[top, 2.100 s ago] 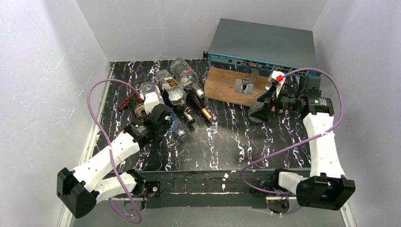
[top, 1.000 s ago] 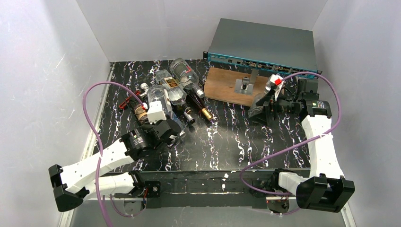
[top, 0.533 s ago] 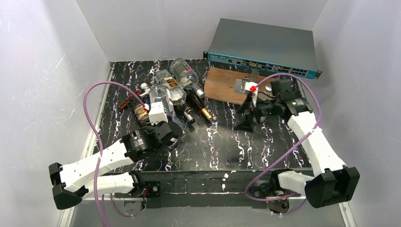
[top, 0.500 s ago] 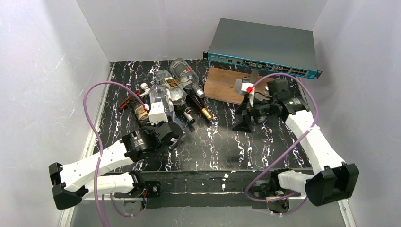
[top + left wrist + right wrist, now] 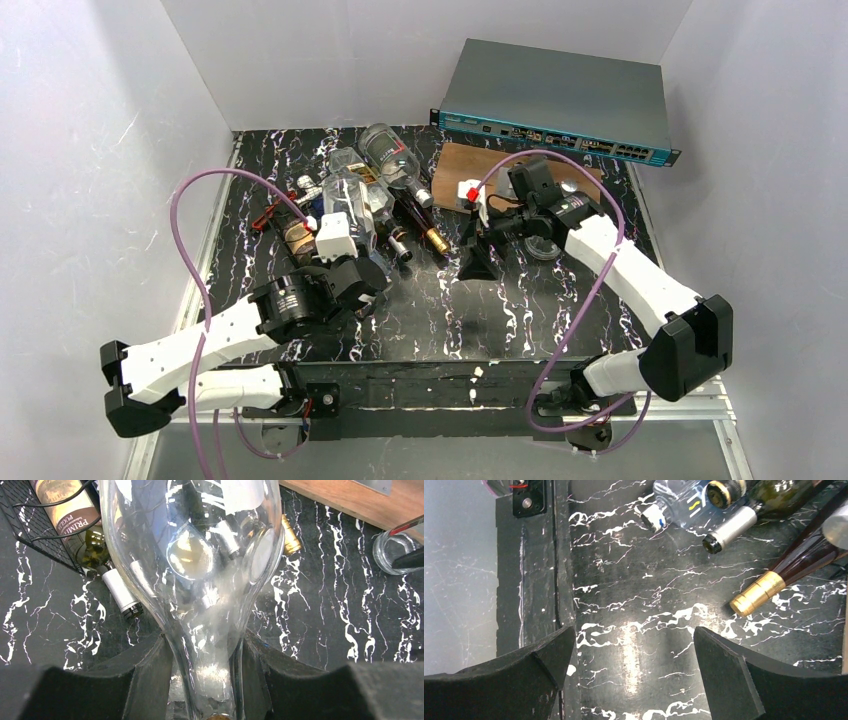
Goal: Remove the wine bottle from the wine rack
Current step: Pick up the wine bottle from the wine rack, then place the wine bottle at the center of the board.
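I am looking down on a black table [image 5: 450, 320] veined with white like marble, boxed in by plain white walls [image 5: 330, 60] at 9, 12 and 3 o'clock. A grey network switch [image 5: 560, 95] with a teal front sits against the far wall at about 1 o'clock. Just in front of it lies a brown wooden board [image 5: 448, 165], partly hidden by my right arm. A heap of bottles fills the 10 to 11 o'clock part of the table.

The wine bottle [image 5: 195, 555] is clear glass and looks empty. It has a wide rounded shoulder that narrows to a slim neck, and reflections run across it. The left gripper [image 5: 207, 672] is pinching that neck, one dark finger pressed to each side. The body points away towards 12 o'clock, over the heap.

The wine rack [image 5: 30, 532], thin black wire, shows at 10 o'clock in the left wrist view. A green bottle with a tan label [image 5: 62, 507] lies in it. I cannot tell whether the clear bottle touches the wire.

The right gripper [image 5: 629, 680] is spread wide over bare table near the centre, with nothing between its fingers. Off towards 2 o'clock in its wrist view lies a dark bottle with a gold foil cap [image 5: 756, 592], apart from the fingers. A small glass jar [image 5: 395, 552] stands on the table by the board's near edge.
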Motion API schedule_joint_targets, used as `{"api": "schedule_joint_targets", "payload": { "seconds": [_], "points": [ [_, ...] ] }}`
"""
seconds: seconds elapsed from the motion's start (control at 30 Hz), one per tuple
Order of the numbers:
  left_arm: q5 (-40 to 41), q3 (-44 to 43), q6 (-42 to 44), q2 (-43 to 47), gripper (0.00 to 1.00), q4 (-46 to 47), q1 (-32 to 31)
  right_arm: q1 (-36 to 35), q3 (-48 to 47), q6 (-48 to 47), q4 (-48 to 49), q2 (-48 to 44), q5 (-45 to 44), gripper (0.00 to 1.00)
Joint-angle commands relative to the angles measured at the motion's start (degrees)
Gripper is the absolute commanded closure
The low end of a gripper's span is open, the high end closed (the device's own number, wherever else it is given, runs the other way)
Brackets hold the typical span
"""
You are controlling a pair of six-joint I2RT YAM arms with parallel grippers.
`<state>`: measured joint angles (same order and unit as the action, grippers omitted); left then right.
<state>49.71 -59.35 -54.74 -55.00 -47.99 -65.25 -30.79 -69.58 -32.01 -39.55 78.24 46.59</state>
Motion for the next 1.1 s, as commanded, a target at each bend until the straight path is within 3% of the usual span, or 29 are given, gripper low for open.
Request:
{"api": "schedule_joint_targets", "payload": {
  "seconds": [0.0, 0.23, 0.4, 0.6, 0.8, 1.07],
  "points": [
    [13.16, -5.70, 1.61, 1.14, 1.00, 6.49, -1.05, -0.06, 2.12, 4.72, 7.99, -2.89, -0.14, 0.02],
    [10.91, -7.35, 4.60, -1.72, 1.00, 11.37, -2.54, 0.73, 8.53, 6.66, 11.81, -7.30, -0.46, 0.02],
    [8.64, -7.59, 4.79, -4.27, 1.00, 14.49, -3.99, 6.05, 10.97, 6.54, 13.08, -11.28, 1.98, 0.02],
    [3.91, -7.69, 5.09, -7.50, 1.00, 18.55, -5.17, 10.92, 12.97, 4.13, 11.51, -15.25, 4.00, 0.02],
    [0.79, -7.33, 5.44, -9.48, 1.00, 21.54, -6.25, 11.44, 15.71, 0.20, 9.19, -17.21, 4.46, 0.02],
    [-4.01, -6.05, 5.34, -13.48, 1.00, 26.49, -6.79, 10.23, 24.91, 7.04, 19.84, -16.94, 11.39, 0.00]
  ]
}}
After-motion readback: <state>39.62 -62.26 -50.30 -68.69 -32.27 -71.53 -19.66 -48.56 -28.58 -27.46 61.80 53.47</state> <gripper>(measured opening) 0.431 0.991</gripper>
